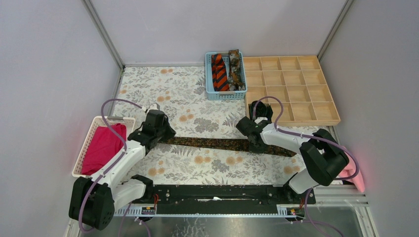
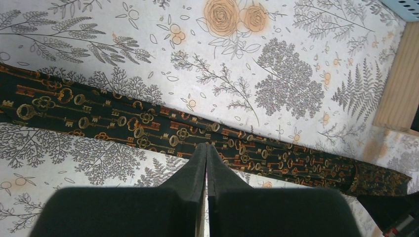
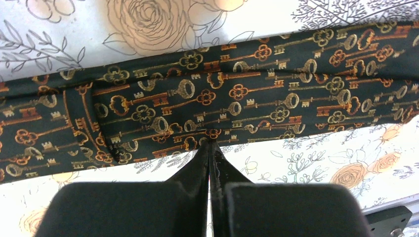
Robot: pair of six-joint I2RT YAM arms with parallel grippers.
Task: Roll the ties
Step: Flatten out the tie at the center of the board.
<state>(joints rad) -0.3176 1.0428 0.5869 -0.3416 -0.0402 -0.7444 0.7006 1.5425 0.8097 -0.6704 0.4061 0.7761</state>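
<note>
A dark tie printed with gold and orange keys (image 1: 217,143) lies flat and unrolled across the middle of the floral-covered table (image 1: 163,94), running from the left arm to the right arm and a little past it.

The left end effector (image 2: 206,148) is held above the tie's left part, its fingers pressed together, their tips meeting over the near edge of the fabric. The right end effector (image 3: 213,146) is closed the same way, tips touching the near edge of the tie toward its right end, where the cloth is broader and a crosswise band shows. At the right one, the tips may be nipping a sliver of hem; the wrist views do not settle it.

At the far side, a blue basket (image 1: 225,96) holds an orange-and-black striped tie (image 1: 219,73) and a brown mottled tie (image 1: 236,69), side by side. Just right of it is a wooden compartment tray (image 1: 306,122). A white basket (image 1: 112,118) at the left edge holds a magenta cloth (image 1: 104,148).
</note>
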